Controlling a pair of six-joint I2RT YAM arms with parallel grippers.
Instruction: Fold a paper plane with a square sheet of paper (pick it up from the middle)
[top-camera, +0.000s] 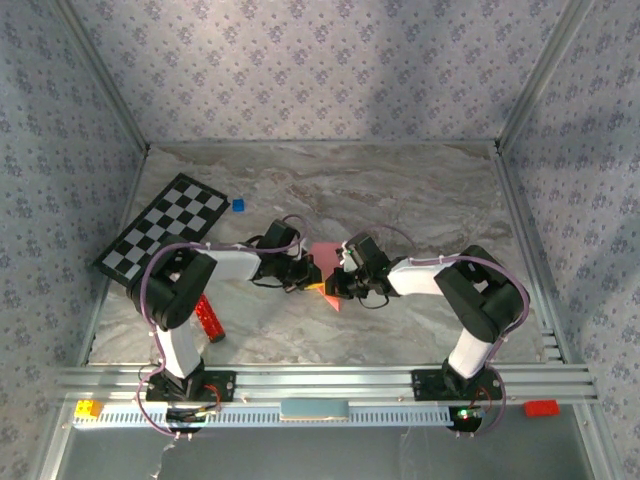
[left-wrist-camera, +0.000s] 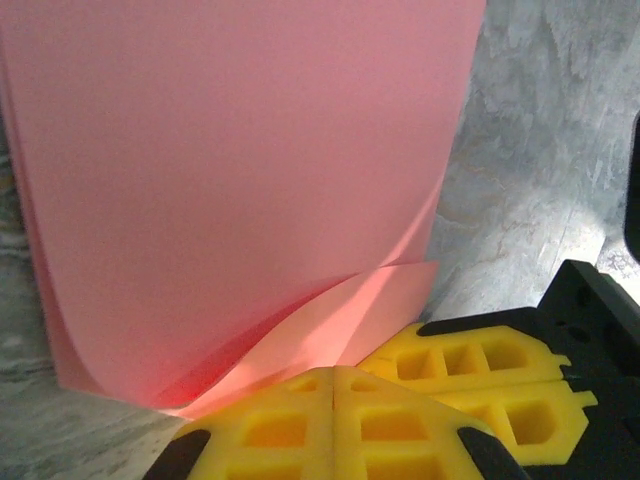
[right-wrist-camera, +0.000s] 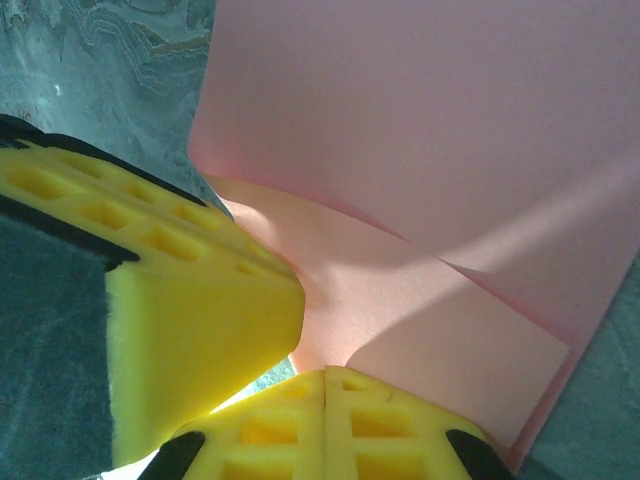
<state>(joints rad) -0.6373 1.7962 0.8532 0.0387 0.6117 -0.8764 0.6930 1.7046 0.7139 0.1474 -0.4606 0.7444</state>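
Observation:
The square sheet of paper (top-camera: 325, 255) is salmon pink and stands bent up off the marble table between the two grippers, with a corner (top-camera: 332, 300) pointing toward the near side. In the left wrist view the sheet (left-wrist-camera: 230, 180) curls in two layers, and its lower layer runs into the tips of my left gripper (left-wrist-camera: 335, 372), which is shut on it. My right gripper (right-wrist-camera: 327, 375) is also shut on the sheet (right-wrist-camera: 420, 150). The two grippers nearly touch: the right gripper's fingers (left-wrist-camera: 470, 365) show beside the left gripper, and the left gripper's fingers (right-wrist-camera: 190, 330) beside the right. The paper plane is out of view.
A black-and-white checkerboard (top-camera: 165, 238) lies at the left, with a small blue cube (top-camera: 238, 205) beyond it. A red glittery bar (top-camera: 209, 318) lies by the left arm. The aluminium rail (top-camera: 320, 382) runs along the near edge.

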